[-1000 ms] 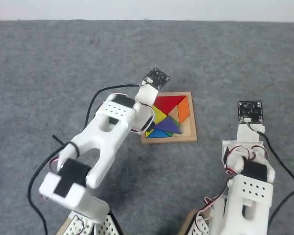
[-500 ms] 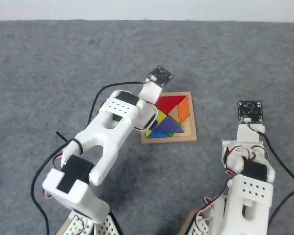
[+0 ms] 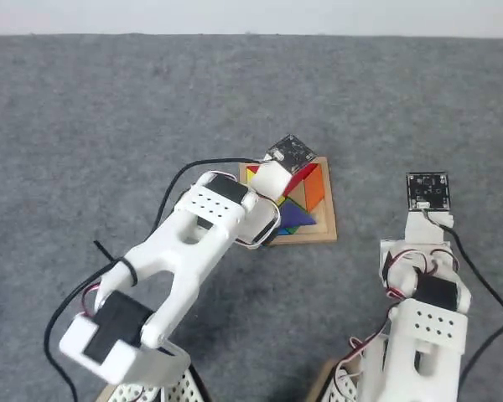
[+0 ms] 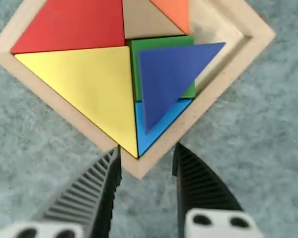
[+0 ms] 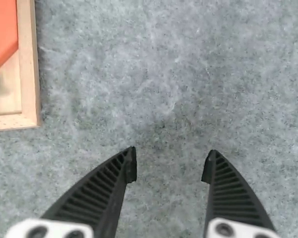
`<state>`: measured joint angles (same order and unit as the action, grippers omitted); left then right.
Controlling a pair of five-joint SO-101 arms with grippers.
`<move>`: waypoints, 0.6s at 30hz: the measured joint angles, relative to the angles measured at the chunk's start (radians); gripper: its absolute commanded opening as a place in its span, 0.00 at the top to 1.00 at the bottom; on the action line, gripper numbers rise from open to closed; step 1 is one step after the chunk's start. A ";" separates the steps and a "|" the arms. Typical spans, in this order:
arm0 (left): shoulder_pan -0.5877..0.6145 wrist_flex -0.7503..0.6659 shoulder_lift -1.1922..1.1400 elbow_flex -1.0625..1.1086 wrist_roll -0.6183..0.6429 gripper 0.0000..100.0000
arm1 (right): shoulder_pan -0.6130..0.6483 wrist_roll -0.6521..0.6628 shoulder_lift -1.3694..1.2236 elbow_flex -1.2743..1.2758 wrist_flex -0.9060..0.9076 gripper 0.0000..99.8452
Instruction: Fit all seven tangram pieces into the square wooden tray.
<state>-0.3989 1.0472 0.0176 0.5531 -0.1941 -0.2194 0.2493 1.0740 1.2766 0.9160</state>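
The square wooden tray (image 4: 216,87) holds a red triangle (image 4: 72,25), a yellow triangle (image 4: 84,84), a tan piece (image 4: 146,20) and an orange piece (image 4: 174,10). A dark blue triangle (image 4: 169,74) lies askew on top of a green square (image 4: 138,44) and a light blue piece (image 4: 161,121). My left gripper (image 4: 146,156) is open, its fingers on either side of one tray corner. In the high view the left arm (image 3: 222,209) covers the tray's (image 3: 306,238) left part. My right gripper (image 5: 171,161) is open over bare carpet, to the right of the tray (image 5: 27,64).
Grey carpet (image 3: 109,109) covers the whole table. Bare tray floor (image 4: 213,32) shows beside the blue triangle's tip. The right arm (image 3: 423,285) stands at the front right, a cable (image 3: 486,293) looping beside it.
The left arm has swung to the right, from the tray's left edge to above the tray. The right arm has kept still.
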 measured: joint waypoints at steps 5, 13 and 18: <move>0.026 -0.018 -0.084 -0.041 0.000 0.84 | 0.000 0.000 0.000 0.000 0.000 0.77; 0.115 -0.017 -0.193 -0.229 -0.058 0.84 | 0.000 0.000 0.000 0.000 0.000 0.77; 0.126 0.003 -0.270 -0.308 -0.069 0.85 | 0.000 0.000 0.000 0.000 0.000 0.77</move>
<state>-0.2731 1.0503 -0.2524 0.2447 -0.2631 -0.2194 0.2493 1.0740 1.2766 0.9160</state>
